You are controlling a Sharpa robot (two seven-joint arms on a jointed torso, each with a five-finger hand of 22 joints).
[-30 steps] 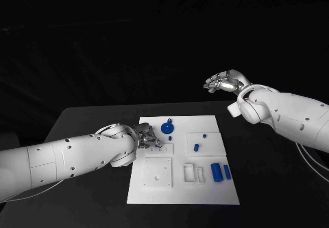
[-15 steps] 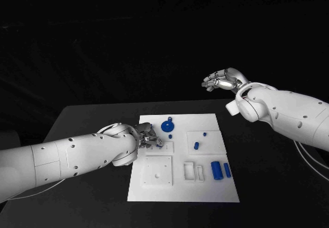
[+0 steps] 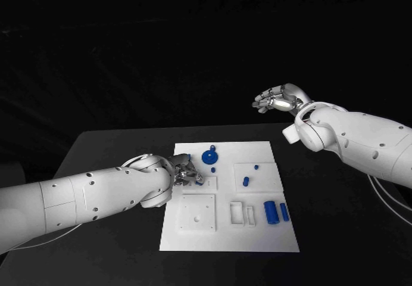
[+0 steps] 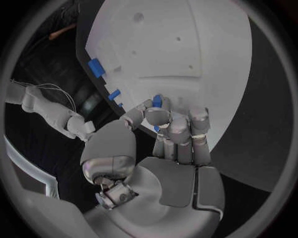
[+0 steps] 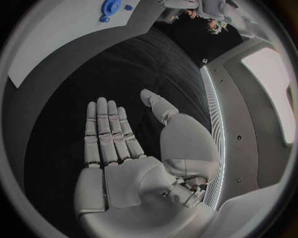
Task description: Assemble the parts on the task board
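Observation:
The white task board (image 3: pixel 258 241) lies in the middle of the black table. My left hand (image 3: pixel 183 171) rests over the board's left part and pinches a small blue part (image 4: pixel 157 100) between thumb and fingers. My right hand (image 3: pixel 278 102) hangs in the air over the table's right side, well away from the board. Its fingers (image 5: pixel 107 134) lie straight with nothing in them. On the board are a round blue disc (image 3: pixel 209 159), small blue pegs (image 3: pixel 246 182) and two blue cylinders (image 3: pixel 271 213).
White square blocks (image 3: pixel 197 217) and a white frame (image 3: pixel 243 215) sit on the board's near half. Black table (image 3: pixel 103 155) surrounds the board on all sides. The right wrist view shows the board's edge (image 5: pixel 56 34) and the blue disc (image 5: pixel 111 7) far off.

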